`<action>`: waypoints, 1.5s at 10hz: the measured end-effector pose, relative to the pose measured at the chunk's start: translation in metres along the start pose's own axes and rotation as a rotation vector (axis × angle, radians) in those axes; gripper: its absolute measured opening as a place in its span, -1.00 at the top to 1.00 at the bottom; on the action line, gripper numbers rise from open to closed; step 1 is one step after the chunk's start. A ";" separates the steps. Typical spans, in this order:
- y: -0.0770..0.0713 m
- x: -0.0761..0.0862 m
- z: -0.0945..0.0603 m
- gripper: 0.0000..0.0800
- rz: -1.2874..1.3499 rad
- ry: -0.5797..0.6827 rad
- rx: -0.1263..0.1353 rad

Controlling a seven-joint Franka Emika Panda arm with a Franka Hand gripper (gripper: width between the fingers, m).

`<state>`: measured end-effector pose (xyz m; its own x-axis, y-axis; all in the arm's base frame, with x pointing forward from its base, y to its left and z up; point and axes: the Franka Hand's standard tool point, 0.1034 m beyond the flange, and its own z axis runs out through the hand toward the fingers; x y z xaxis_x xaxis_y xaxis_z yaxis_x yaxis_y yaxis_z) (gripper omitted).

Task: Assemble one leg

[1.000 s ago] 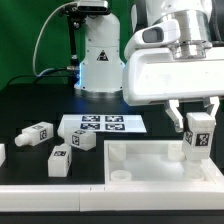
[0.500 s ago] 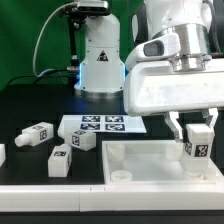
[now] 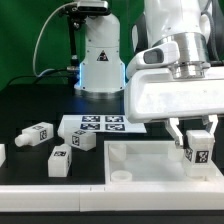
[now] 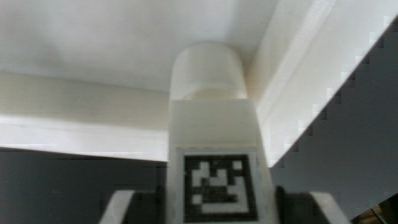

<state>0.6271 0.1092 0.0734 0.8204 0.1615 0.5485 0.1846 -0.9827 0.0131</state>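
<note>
The gripper [image 3: 196,140] is pinching the leg [image 3: 197,154]: one finger sits on each side of its upper part. The leg is held upright, with its black-and-white tag [image 3: 197,153] facing the exterior camera.

The leg is over the white panel [image 3: 140,152], in the panel's corner on the exterior view's right. This is close to the bench edge nearest that camera. The exterior view does not show whether the leg's lower end touches the panel floor.

In the wrist view, the leg [image 4: 210,110] points away from the camera with its rounded end toward the inner wall of the panel [image 4: 89,45]. A different tag [image 4: 215,186] is visible, and a fingertip [image 4: 121,208] shows on either side of it.

The panel lies along the bench edge nearest the exterior camera. A round socket [image 3: 122,174] shows in its corner on the exterior view's left.

The marker board [image 3: 100,125] lies flat near the middle of the bench, behind the panel.

Three loose legs lie on their sides toward the bench edge on the exterior view's left:
- one [image 3: 37,133] farthest toward that edge;
- one [image 3: 83,141] just beside the marker board;
- one [image 3: 61,160] nearest the camera.

The arm's white base [image 3: 100,60] stands at the far edge of the bench.
</note>
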 end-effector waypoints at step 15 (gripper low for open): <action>0.004 0.014 0.003 -0.32 0.113 -0.553 0.078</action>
<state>0.6410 0.1075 0.0790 0.9947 0.0999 0.0230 0.1017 -0.9904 -0.0931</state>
